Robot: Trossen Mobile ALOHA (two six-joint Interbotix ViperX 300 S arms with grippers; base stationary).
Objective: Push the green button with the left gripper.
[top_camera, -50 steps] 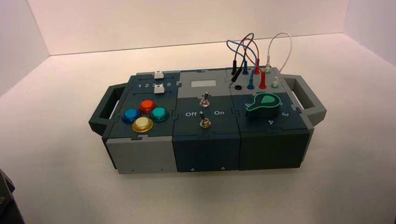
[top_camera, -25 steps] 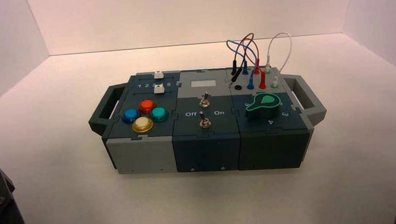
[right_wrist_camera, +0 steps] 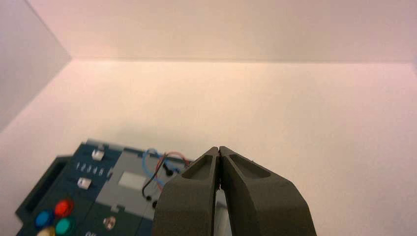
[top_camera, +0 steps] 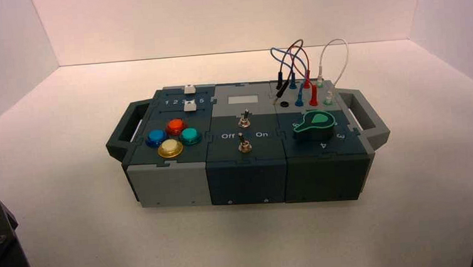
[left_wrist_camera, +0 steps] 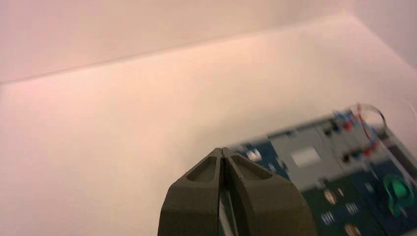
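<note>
Progress: basically nothing is done yet, the green button (top_camera: 189, 135) is sitting untouched and the whole approach and push are still waiting, far as I can judge.
Left end effector (left_wrist_camera: 223, 152): moving in mid-air, well apart from the box (top_camera: 246, 170); its two tips are pressing together, so closed and gripping nothing.
Right end effector (right_wrist_camera: 218, 150): moving in mid-air, also closed on nothing.
Button spot: left section of the box top, sitting as the right-hand one of a four-button diamond, with the red button (top_camera: 175, 126) far, the blue button (top_camera: 155, 137) left and the yellow button (top_camera: 170, 148) near.
Look and feel: the buttons are reading as glossy translucent domes, all round and matching in size; the box looks like matte hard plastic, blocky modules in dark teal and grey with loop handles at both ends.
Watch out: the green knob (top_camera: 314, 123) on the right section is bigger and teardrop-shaped, not the target.
</note>
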